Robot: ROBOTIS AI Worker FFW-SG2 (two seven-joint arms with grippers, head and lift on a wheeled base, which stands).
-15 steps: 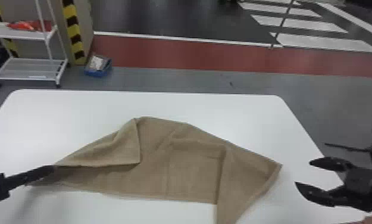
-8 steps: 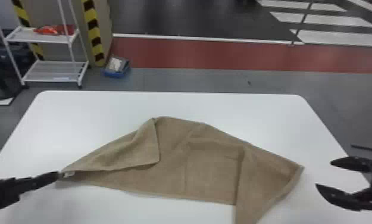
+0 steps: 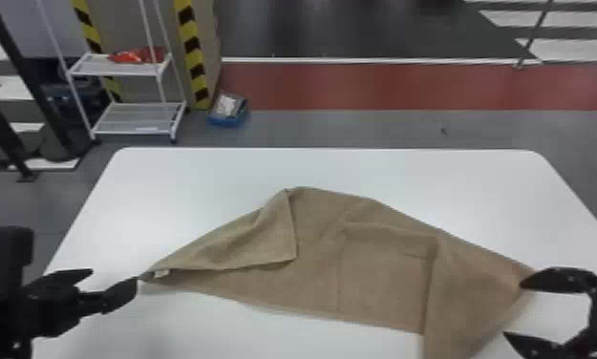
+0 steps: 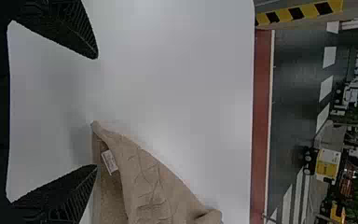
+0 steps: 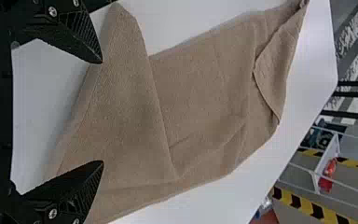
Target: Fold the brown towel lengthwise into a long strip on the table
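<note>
Far left, bkgd first: white rack [image 3: 139, 119] on the floor beyond the table [image 3: 335, 169], red item [image 3: 137, 56] on its upper shelf. Striped post [image 3: 194, 57] just R of it, then a blue bin [image 3: 228, 117] on the floor.

Down front on the L side, here's the left gripper [image 3: 114, 276], fingers spread wide, nothing btwn them. It's at the brown towel's [image 3: 383, 281] L corner; the wrist view has that corner out ahead of the gap, w/ one fingertip right by the cloth edge. Contact? Can't tell.

Moving R: small white tag [image 3: 161, 273] peeking out at that corner, under a flap [image 3: 263, 238] turned over on the towel's L part. Towel's lying on the table, running from nr the L fingers across to the R ones, a loose slanted spread w/ creases thru the mid. Far edge peaks L of ctr. Then a second folded-over part, R of ctr, tapering down to the near side.

And far R, the right gripper [image 3: 513, 310]: also wide, nothing held, at the towel's R end. In the head view its farther finger overlaps the R corner; whether it's touching, can't tell.
</note>
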